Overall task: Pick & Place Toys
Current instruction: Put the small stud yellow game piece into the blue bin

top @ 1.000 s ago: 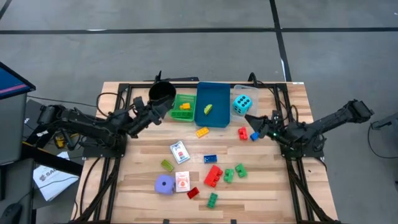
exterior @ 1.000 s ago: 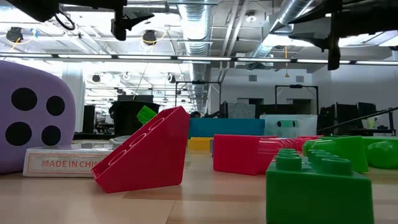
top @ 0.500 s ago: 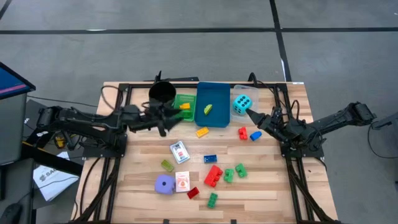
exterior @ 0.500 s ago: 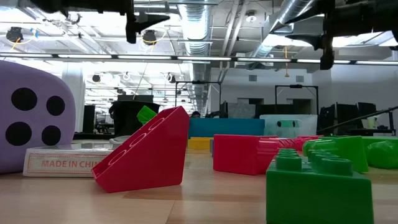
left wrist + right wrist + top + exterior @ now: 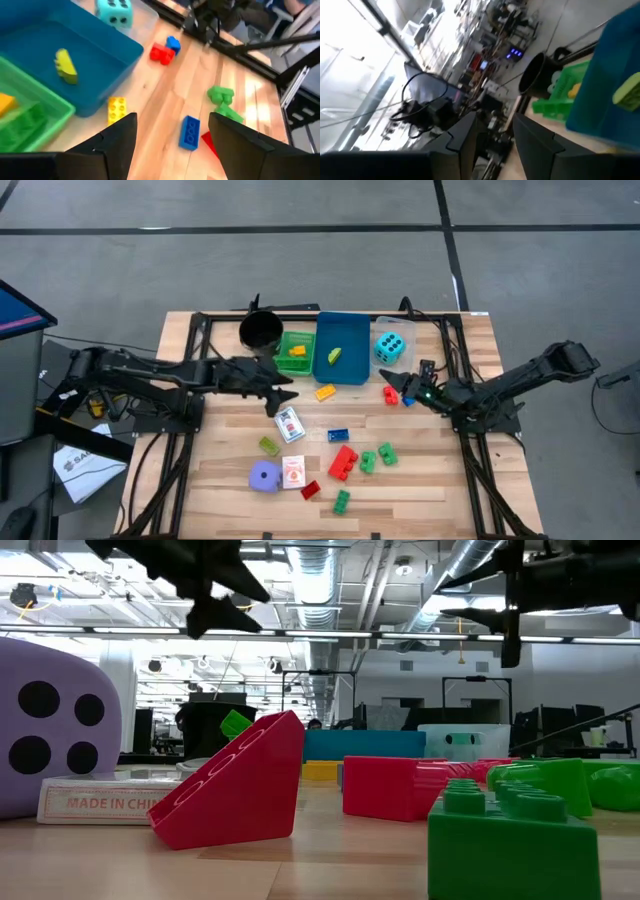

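Toys lie scattered on the wooden table: a purple die (image 5: pixel 264 476), two white card packs (image 5: pixel 288 424), and red (image 5: pixel 343 463), green (image 5: pixel 342 500), blue (image 5: pixel 338 436) and yellow (image 5: pixel 325 392) bricks. A cyan die (image 5: pixel 389 347) sits at the back. My left gripper (image 5: pixel 283 387) hangs open above the table between the green tray and the nearer card pack, with nothing between its fingers (image 5: pixel 120 137). My right gripper (image 5: pixel 396 379) hangs open above a red brick (image 5: pixel 390 393) and a blue brick (image 5: pixel 408 398), holding nothing.
A black cup (image 5: pixel 260 330), a green tray (image 5: pixel 283 360) with an orange piece and a blue tray (image 5: pixel 352 370) with a yellow-green piece stand along the far edge. Black frame rails run down both table sides. Bare wood lies near the front corners.
My left gripper has swung away from the black cup toward the table's right and near side, sinking and tipping over to point across the table. My right gripper has rolled and shifted a little toward the table's left, sinking slightly above the red brick.
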Robot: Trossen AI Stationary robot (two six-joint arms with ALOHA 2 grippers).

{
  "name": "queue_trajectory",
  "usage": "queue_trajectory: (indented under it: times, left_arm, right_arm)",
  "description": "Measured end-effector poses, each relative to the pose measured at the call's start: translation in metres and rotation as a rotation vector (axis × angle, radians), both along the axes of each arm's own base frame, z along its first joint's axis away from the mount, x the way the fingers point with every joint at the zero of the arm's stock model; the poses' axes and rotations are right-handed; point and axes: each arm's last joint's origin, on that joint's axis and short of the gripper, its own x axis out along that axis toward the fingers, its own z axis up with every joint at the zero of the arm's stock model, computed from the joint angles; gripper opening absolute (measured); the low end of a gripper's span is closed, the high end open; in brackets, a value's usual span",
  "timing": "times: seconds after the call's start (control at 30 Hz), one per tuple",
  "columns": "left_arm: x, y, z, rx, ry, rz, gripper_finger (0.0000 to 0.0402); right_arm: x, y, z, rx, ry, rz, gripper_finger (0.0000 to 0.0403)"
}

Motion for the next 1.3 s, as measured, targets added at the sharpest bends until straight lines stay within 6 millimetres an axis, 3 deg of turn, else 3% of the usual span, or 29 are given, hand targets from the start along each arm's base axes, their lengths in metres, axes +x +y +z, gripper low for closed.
queue_trajectory:
  times: [0.23, 0.47, 0.73, 1.03, 1.3]
  left_arm:
    - [0.037, -0.017, -0.051, -0.006, 0.132, -0.049, 0.0235]
    - [0.066, -0.019, -0.085, 0.064, 0.104, -0.035, 0.0245]
    - [0.071, -0.015, -0.109, 0.210, 0.182, 0.089, 0.0254]
    - [0.078, -0.014, -0.136, 0.242, 0.237, 0.082, 0.0256]
    - [0.079, -0.004, -0.144, 0.267, 0.254, 0.156, 0.0255]
  right_arm:
    - [0.009, -0.005, -0.007, -0.028, 0.032, 0.129, 0.0125]
    - [0.011, -0.006, -0.007, -0.029, 0.023, 0.325, 0.0125]
    - [0.011, -0.003, -0.008, -0.039, 0.025, 0.425, 0.0125]
    - [0.011, -0.002, -0.007, -0.038, 0.017, 0.429, 0.0125]
    - [0.011, -0.002, -0.007, -0.033, 0.015, 0.429, 0.0125]
